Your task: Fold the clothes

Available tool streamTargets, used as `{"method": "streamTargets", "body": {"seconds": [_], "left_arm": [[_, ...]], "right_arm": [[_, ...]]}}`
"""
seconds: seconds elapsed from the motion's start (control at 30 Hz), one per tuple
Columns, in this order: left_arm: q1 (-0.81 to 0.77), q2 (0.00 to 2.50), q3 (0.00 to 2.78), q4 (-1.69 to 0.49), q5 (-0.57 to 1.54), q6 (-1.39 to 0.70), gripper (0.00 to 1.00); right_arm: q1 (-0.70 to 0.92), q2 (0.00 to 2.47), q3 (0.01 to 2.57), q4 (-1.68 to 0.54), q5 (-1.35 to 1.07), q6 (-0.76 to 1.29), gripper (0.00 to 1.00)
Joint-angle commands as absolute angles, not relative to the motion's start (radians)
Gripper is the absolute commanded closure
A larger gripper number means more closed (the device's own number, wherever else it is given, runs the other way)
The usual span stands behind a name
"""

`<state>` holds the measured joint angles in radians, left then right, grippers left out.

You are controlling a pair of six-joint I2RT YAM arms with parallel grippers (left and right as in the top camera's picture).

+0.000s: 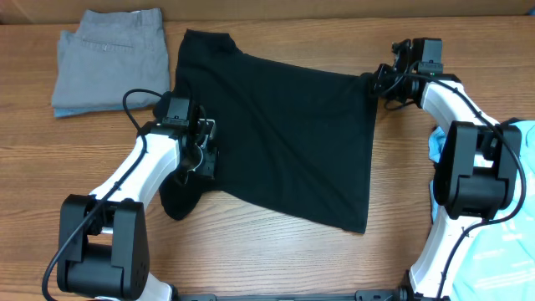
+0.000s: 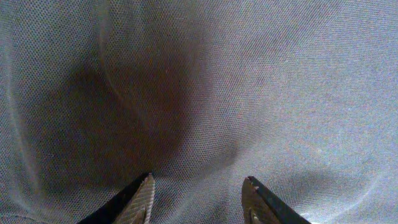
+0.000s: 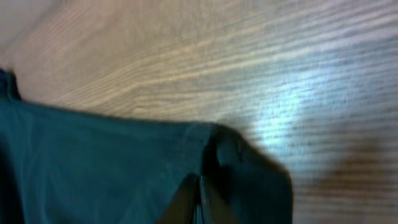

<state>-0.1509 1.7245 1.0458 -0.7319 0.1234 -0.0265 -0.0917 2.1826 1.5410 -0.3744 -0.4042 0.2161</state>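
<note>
We are working over a wooden desk, and the black shirt is lying spread across its middle, mostly flat, with one sleeve trailing off toward the near left. It is sitting there, we judge, so that both arms can reach opposite edges for a fold. A gray folded garment is resting at the far left corner, apparently already done and set aside. A light blue tee is waiting at the right edge, partly under the right arm. The right claw is pinching the shirt's far right corner, fingers together on the hem. The left claw is hanging over the shirt's left edge with fingers apart, gripping nothing we can see. We are counting three garments, two arms and two claws.
</note>
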Motion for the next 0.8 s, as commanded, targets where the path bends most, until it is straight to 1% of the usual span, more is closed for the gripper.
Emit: {"method": "streamTargets", "body": {"seconds": [0.0, 0.17, 0.4, 0.47, 0.5, 0.57, 0.6, 0.63, 0.67, 0.7, 0.77], "left_arm": [[-0.151, 1.728, 1.039, -0.728, 0.121, -0.03, 0.51], [-0.151, 1.728, 1.039, -0.728, 0.12, -0.03, 0.51], [-0.151, 1.728, 1.039, -0.723, 0.12, -0.029, 0.51], [-0.151, 1.728, 1.039, -0.719, 0.12, -0.029, 0.5], [-0.151, 1.728, 1.039, -0.717, 0.12, -0.029, 0.51], [-0.151, 1.728, 1.039, -0.716, 0.12, -0.029, 0.5], [-0.151, 1.728, 1.039, -0.716, 0.12, -0.03, 0.5], [-0.151, 1.728, 1.039, -0.716, 0.12, -0.03, 0.5], [-0.151, 1.728, 1.039, -0.716, 0.12, -0.03, 0.49], [-0.151, 1.728, 1.039, -0.716, 0.12, -0.029, 0.47], [-0.151, 1.728, 1.039, -0.715, 0.12, -0.03, 0.45]], "right_arm": [[-0.101, 2.186, 1.573, -0.352, -0.397, 0.212, 0.96], [-0.124, 2.181, 1.614, -0.373, -0.397, 0.213, 0.96], [-0.174, 2.181, 1.675, -0.495, -0.397, 0.212, 0.96], [-0.187, 2.181, 1.684, -0.516, -0.397, 0.212, 0.95], [-0.192, 2.181, 1.685, -0.524, -0.397, 0.211, 0.9], [-0.199, 2.181, 1.685, -0.545, -0.397, 0.208, 0.53], [-0.205, 2.181, 1.685, -0.566, -0.397, 0.208, 0.38], [-0.208, 2.181, 1.685, -0.582, -0.398, 0.208, 0.37], [-0.212, 2.181, 1.685, -0.604, -0.404, 0.208, 0.38], [-0.215, 2.181, 1.685, -0.625, -0.416, 0.207, 0.45], [-0.22, 2.181, 1.685, -0.687, -0.466, 0.186, 0.51]]}}
